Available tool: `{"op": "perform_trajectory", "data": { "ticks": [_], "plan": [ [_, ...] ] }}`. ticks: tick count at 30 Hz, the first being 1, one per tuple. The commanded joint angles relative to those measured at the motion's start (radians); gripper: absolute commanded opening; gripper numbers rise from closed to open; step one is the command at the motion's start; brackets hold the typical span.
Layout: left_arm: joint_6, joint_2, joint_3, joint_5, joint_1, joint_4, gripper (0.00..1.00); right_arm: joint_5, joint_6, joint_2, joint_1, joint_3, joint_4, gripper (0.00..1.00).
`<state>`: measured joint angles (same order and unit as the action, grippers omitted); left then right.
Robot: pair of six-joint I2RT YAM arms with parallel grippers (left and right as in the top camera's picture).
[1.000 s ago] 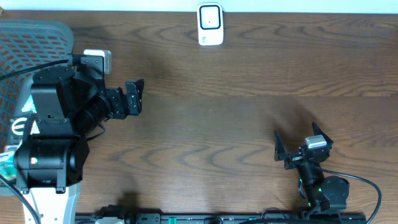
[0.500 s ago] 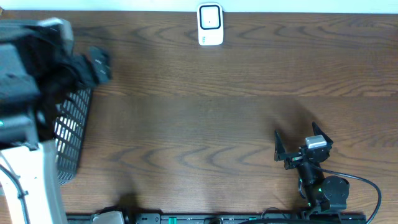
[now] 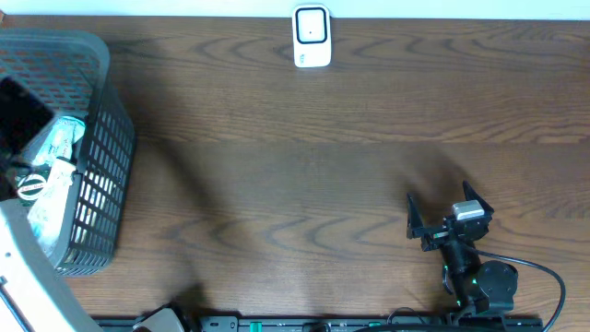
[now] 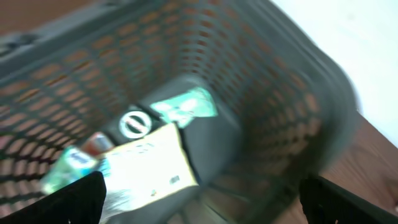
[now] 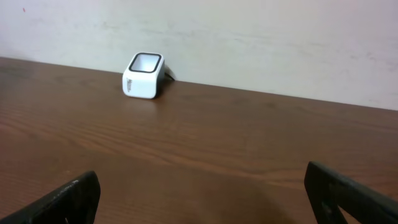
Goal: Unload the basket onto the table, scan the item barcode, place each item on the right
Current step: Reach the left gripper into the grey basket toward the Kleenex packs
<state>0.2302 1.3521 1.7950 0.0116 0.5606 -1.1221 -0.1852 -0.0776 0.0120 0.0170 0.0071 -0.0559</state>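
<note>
1. Hovering above the grey basket (image 3: 101, 157) at the table's (image 3: 304, 184) left end, the L gripper (image 4: 202, 202) has its jaws spread wide w/ nothing btwn them.
2. L wrist view is blurred. Items lie inside the basket: a white flat pack (image 4: 149, 168), a green packet (image 4: 186, 107) and a round white cap (image 4: 133, 124).
3. Can't tell where any barcode is.
4. R gripper (image 3: 442, 214) sits near the table's front-right, jaws wide open and empty, well apart from the basket.
5. White scanner (image 3: 312, 37) stands at the far edge, approx centre, clear of both arms.
</note>
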Motion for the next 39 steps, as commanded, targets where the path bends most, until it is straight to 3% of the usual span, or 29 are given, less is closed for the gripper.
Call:
{"op": "perform_trajectory", "data": {
  "ticks": [1, 12, 19, 24, 39],
  "plan": [
    [0.039, 0.003, -0.027, 0.098, 0.031, -0.002, 0.98, 0.0, 0.005, -0.005, -0.01, -0.002, -0.004, 0.99],
    [0.059, 0.038, -0.223, 0.29, 0.042, 0.081, 0.98, 0.0, 0.005, -0.005, -0.01, -0.002, -0.005, 0.99],
    [-0.006, 0.099, -0.253, 0.289, 0.092, 0.11, 0.99, 0.0, 0.005, -0.005, -0.01, -0.002, -0.004, 0.99],
    [-0.055, 0.153, -0.278, 0.301, 0.117, 0.11, 0.88, 0.0, 0.005, -0.005, -0.01, -0.002, -0.005, 0.99],
    [-0.171, 0.179, -0.545, 0.349, 0.248, 0.321, 0.88, 0.0, 0.005, -0.005, -0.01, -0.002, -0.004, 0.99]
  ]
}}
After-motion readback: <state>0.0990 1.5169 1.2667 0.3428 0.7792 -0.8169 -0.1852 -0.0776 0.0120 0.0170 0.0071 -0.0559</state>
